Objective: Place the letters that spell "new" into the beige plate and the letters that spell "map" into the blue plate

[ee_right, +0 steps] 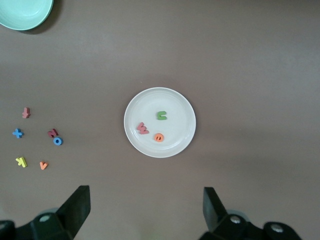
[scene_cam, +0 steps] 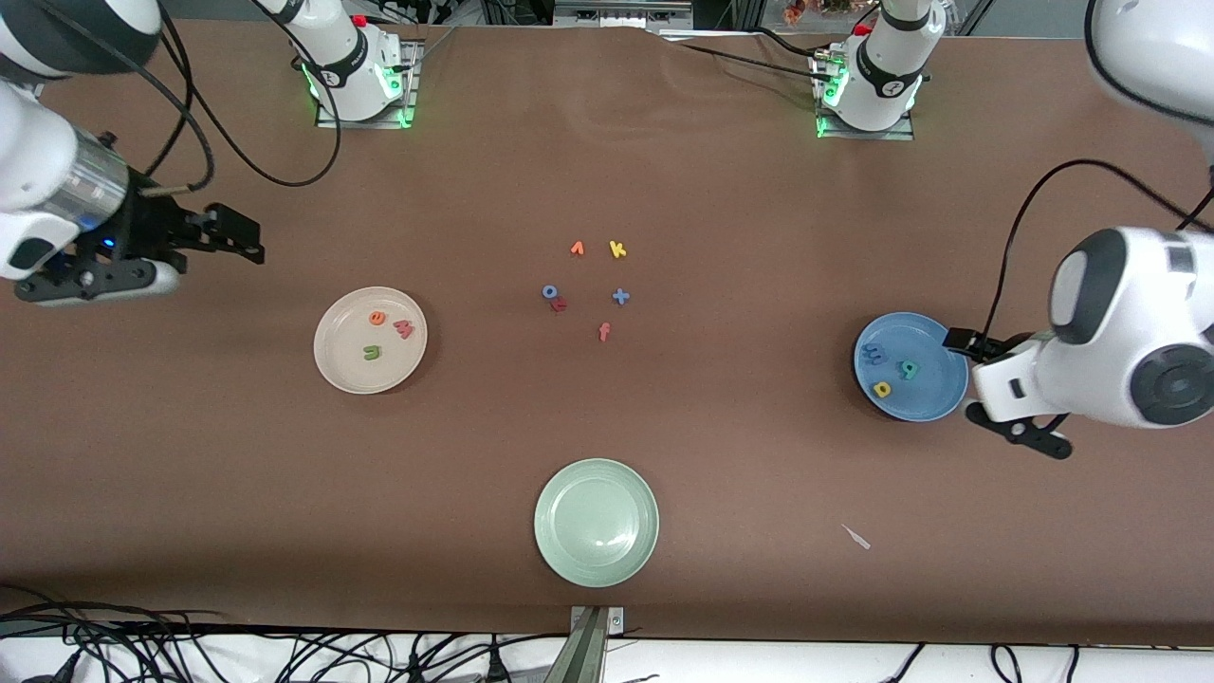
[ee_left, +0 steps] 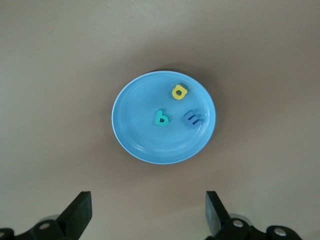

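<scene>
We see green n (scene_cam: 371,353), orange e (scene_cam: 377,319), pinkish w (scene_cam: 404,329) in the beige plate (scene_cam: 337,371). Blue m (scene_cam: 874,356), yellow a (scene_cam: 883,389), teal b (scene_cam: 910,369) in the blue plate (scene_cam: 939,403). Left claw (ee_left: 147,212) released over the desk (scene_cam: 759,237) beside the blue plate; right claw (ee_right: 145,210) released beside the beige one.

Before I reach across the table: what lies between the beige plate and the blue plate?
Front view: six loose foam letters lie between the beige plate and the blue plate, around mid-table.
</scene>
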Robot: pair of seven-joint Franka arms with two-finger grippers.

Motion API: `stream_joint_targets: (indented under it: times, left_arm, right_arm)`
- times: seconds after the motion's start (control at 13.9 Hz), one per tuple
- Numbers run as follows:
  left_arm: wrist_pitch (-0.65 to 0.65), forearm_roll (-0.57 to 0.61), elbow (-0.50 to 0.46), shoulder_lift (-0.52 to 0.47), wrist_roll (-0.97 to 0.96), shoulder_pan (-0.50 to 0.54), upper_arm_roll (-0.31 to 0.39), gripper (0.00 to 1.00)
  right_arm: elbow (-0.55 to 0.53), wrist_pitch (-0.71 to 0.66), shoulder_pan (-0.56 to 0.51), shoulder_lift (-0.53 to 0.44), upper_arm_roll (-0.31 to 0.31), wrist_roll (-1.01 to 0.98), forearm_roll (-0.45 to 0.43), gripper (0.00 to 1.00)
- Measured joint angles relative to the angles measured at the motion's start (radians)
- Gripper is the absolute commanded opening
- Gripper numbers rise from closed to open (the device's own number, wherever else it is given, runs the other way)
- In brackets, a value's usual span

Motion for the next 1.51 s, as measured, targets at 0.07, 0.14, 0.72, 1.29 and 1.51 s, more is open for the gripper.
stream_joint_targets:
  times: [0.07,0.14,0.72,1.29,1.51]
  left_arm:
    - [0.003,-0.025,-0.025,-0.049,-0.006,-0.016,0.030,1.00]
    - [0.010,-0.038,-0.056,-0.100,-0.011,-0.029,0.052,1.00]
    - [0.140,-0.115,-0.361,-0.424,-0.310,-0.087,0.103,1.00]
    - [0.127,-0.239,-0.360,-0.558,-0.321,-0.045,0.129,1.00]
    - [0.047,-0.239,-0.319,-0.561,-0.321,-0.045,0.127,1.00]
  right_arm:
    - [-0.008,-0.017,-0.005,-0.010,0.002,-0.001,0.000,1.00]
    - [-0.014,-0.027,-0.005,-0.014,0.002,-0.001,0.000,1.00]
    - [-0.029,-0.030,-0.006,-0.010,0.008,0.000,-0.028,1.00]
    - [-0.025,-0.036,-0.017,-0.020,-0.012,0.000,-0.047,1.00]
    - [-0.021,-0.036,-0.017,-0.020,-0.012,0.000,-0.047,1.00]
